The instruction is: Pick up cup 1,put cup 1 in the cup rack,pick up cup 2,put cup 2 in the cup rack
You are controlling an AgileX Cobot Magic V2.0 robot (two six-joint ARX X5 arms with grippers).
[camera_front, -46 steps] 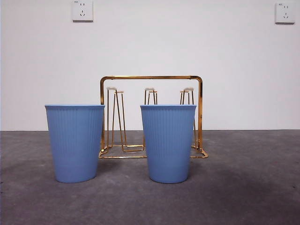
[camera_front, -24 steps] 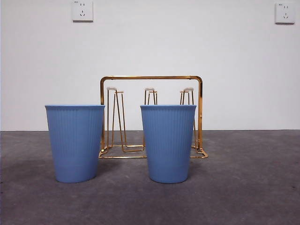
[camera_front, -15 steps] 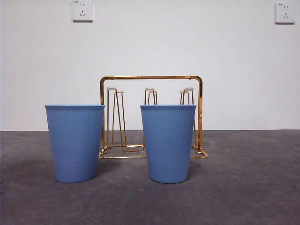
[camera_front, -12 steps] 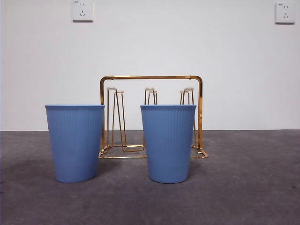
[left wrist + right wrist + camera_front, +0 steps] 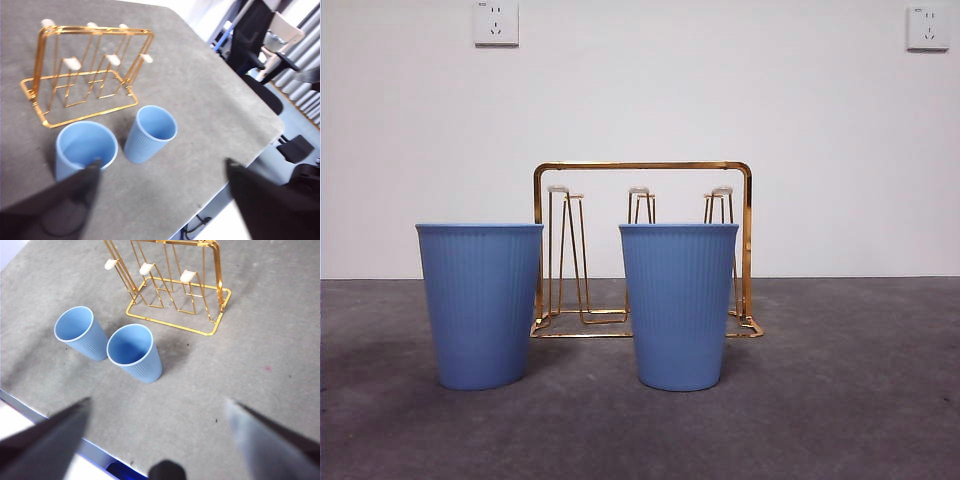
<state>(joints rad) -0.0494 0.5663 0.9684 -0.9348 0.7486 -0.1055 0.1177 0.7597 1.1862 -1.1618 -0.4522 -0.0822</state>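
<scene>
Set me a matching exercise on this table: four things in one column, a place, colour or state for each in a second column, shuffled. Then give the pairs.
Things
1. cup rack
2. the two cups
3. left pincer
4. wall sockets

Descriptions
A. blue, ribbed, upright on the table
B. white, high on the wall
C. gold wire, pegs bare
D. open, above the table, holding nothing

Pairs: 1-C, 2-A, 3-D, 4-B

Both arms raised, neither at work

The left gripper and the right gripper hang high above the desk, fingers spread wide apart, holding nothing.
</scene>
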